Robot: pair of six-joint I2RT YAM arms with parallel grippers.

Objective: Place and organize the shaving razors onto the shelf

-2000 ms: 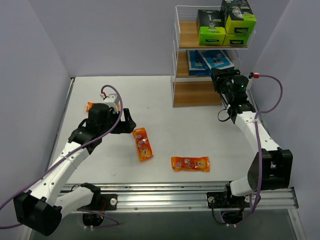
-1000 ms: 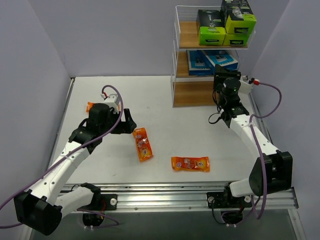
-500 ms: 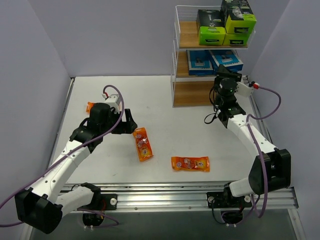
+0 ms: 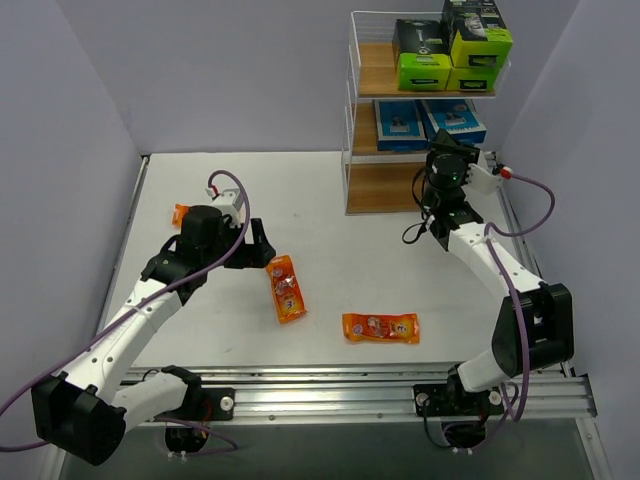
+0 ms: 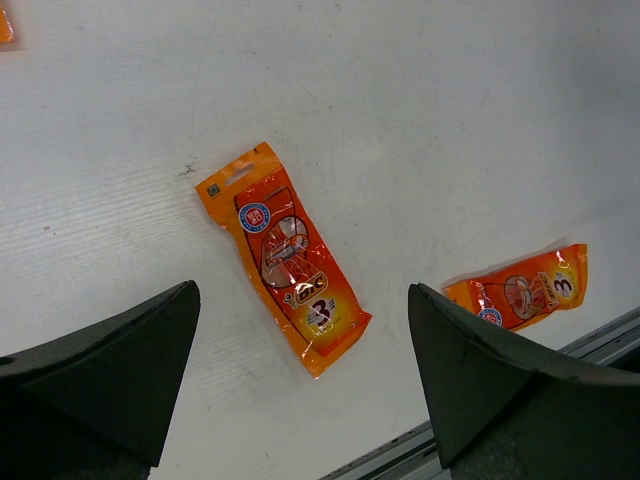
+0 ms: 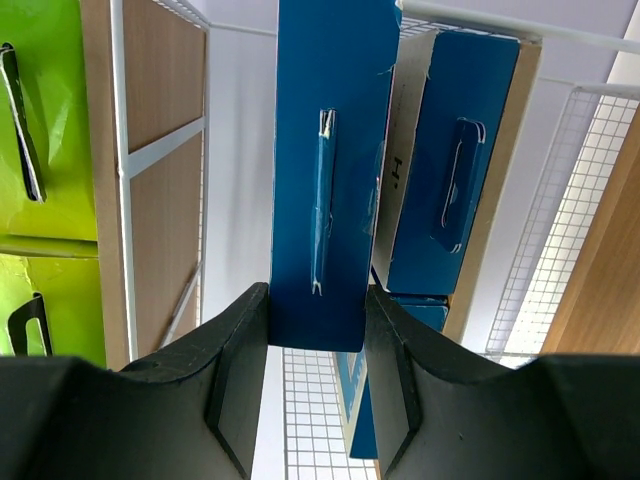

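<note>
Shelf (image 4: pixel 382 188): three wooden tiers in a white wire frame, standing at the far right of the counter (image 4: pixel 330 200). Top tier: black-and-lime boxes (image 4: pixel 424 56), grouped toward the right side. Middle tier: blue boxes (image 4: pixel 400 122), lying side by side. Right gripper (image 4: pixel 446 160): raised at the front of the middle tier, pinching a held blue box (image 6: pixel 330 150) by one end. In the right wrist view this box runs straight out from between the two fingers (image 6: pixel 238 370), with a second blue pack (image 6: pixel 452 170) just beyond it near the wire mesh and the lime faces of the boxes at the left margin. Left gripper (image 4: pixel 256 245): spread wide, holding nothing, poised above the counter on the left half. Orange packets, three, all lying flat on the counter. The first packet (image 4: pixel 286 288) is just beside the left gripper, lengthwise toward the near edge, and shows between the fingers in the left wrist view. The second packet (image 4: pixel 380 327) lies crosswise nearer the front edge, apart from the first. The third packet (image 4: pixel 179 212) is at the far left, mostly hidden behind the left arm.
</note>
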